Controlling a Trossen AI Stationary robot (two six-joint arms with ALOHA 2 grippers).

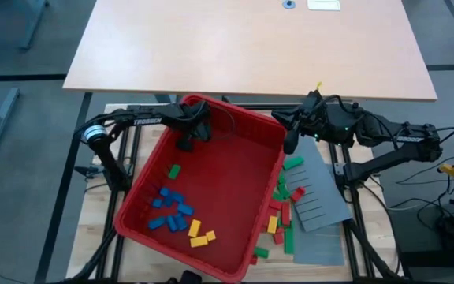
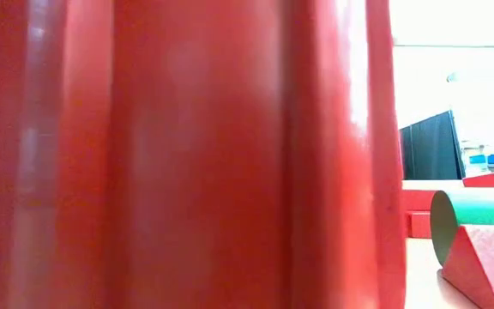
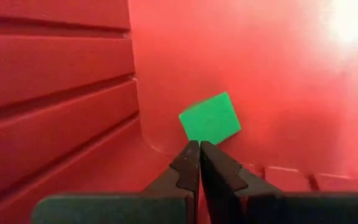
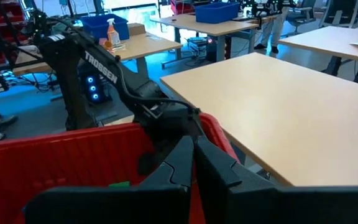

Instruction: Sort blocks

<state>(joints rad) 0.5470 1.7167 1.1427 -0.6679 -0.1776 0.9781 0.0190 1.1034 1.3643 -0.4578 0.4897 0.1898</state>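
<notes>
**Q:** Blocks first, then: where do they lie?

**A:** Blocks sit in two groups. Going from the biggest thing down: a pale wooden table [image 1: 251, 47] fills the far half of the high view. Nearer, a big red bin [image 1: 235, 170] sits skewed on the work surface. To its right lies a flat grey slotted panel [image 1: 318, 197].

**Q:** And the arms?

**A:** The left arm reaches in over the bin's far left corner, and the left gripper [image 1: 186, 143] hangs low inside the bin near that corner. Its own wrist view shows the left gripper's fingers [image 3: 185, 168] pressed together with nothing between them. The right arm comes from the right side, with the right gripper [image 1: 290, 143] just above the bin's far right rim. Its fingers [image 4: 179, 158] also meet at the tips, empty.

**Q:** Now the two groups?

**A:** Inside the bin, a cluster of blue blocks [image 1: 170, 209] lies near the left wall, three yellow blocks [image 1: 199, 234] just beside them toward the near edge, and a single green block [image 1: 174, 170] sits apart, nearer the left gripper. The left wrist view shows that green block [image 3: 210, 118] on the bin floor just beyond the closed fingertips. Outside the bin, a strip of red, green and yellow blocks [image 1: 280, 213] lies between the bin's right wall and the grey panel.
</notes>
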